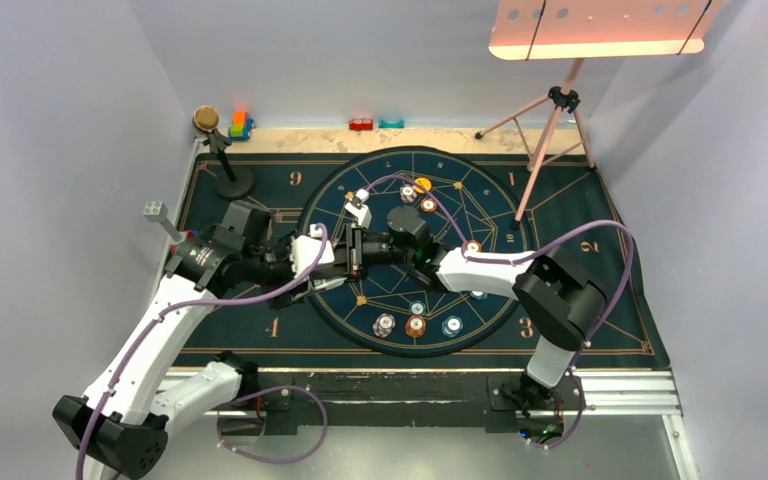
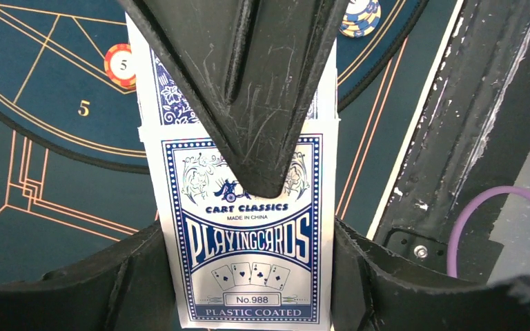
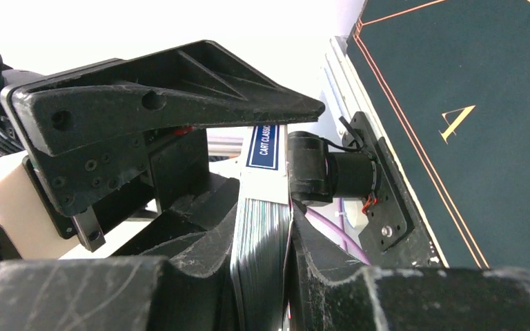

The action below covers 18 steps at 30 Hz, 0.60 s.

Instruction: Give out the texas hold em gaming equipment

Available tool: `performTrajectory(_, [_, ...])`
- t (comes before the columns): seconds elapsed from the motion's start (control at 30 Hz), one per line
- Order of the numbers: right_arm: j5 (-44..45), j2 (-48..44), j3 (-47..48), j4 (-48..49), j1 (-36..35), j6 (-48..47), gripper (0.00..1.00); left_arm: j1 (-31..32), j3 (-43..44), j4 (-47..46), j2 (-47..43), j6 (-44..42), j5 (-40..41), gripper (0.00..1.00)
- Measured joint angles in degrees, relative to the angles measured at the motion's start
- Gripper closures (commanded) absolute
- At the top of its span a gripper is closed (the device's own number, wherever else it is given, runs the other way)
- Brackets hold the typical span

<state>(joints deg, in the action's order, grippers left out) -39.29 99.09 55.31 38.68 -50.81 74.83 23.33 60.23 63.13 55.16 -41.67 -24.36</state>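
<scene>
A blue-white card box [image 2: 245, 234] printed "Playing Cards" sits upright between my left gripper's fingers [image 2: 131, 283]. My left gripper [image 2: 245, 279] is shut on its sides. Patterned card backs [image 2: 172, 93] stick out of the box's open top. My right gripper [image 3: 262, 265] is shut on that deck of cards [image 3: 259, 227], with the box [image 3: 262, 146] beyond it. In the top view both grippers, left [image 1: 343, 250] and right [image 1: 368, 250], meet above the round mat [image 1: 500, 200]. Chips [image 1: 415, 325] lie at its near rim and more chips [image 1: 428, 204] at its far side.
An orange chip [image 2: 121, 65] and a blue-yellow chip [image 2: 359, 15] lie on the mat below the box. A stand [image 1: 222, 150] and toy blocks [image 1: 240, 125] are at the back left. A tripod [image 1: 550, 130] stands at the back right. A metal rail [image 1: 620, 390] runs along the near edge.
</scene>
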Motion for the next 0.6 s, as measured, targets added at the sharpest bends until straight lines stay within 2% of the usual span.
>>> performTrajectory(0.1, [-0.52,0.35,0.35,-0.31,0.0,0.42,0.7,-1.38,-0.13,0.52,0.37,-0.15,-1.79,0.66])
performTrajectory(0.2, [-0.96,0.35,1.11,-1.92,0.0,0.09,0.49,-2.19,-0.13,1.09,0.52,-0.52,-3.15,0.69])
performTrajectory(0.27, [-1.18,0.35,1.62,-3.26,0.02,-0.55,0.4,-2.47,-0.13,1.79,0.59,-0.72,-4.04,0.71])
performTrajectory(0.3, [-1.31,0.35,1.9,-4.26,0.09,-1.11,0.38,-2.6,-0.13,2.16,0.59,-0.85,-4.5,0.75])
performTrajectory(0.4, [-1.42,-0.02,2.12,-7.76,0.76,-3.21,0.36,-2.71,-0.13,2.78,0.52,-0.92,-5.51,0.77])
performTrajectory(0.6, [-1.03,-2.86,3.3,-17.77,2.49,-8.96,0.38,-2.71,-0.13,3.52,0.42,-0.9,-6.73,0.83])
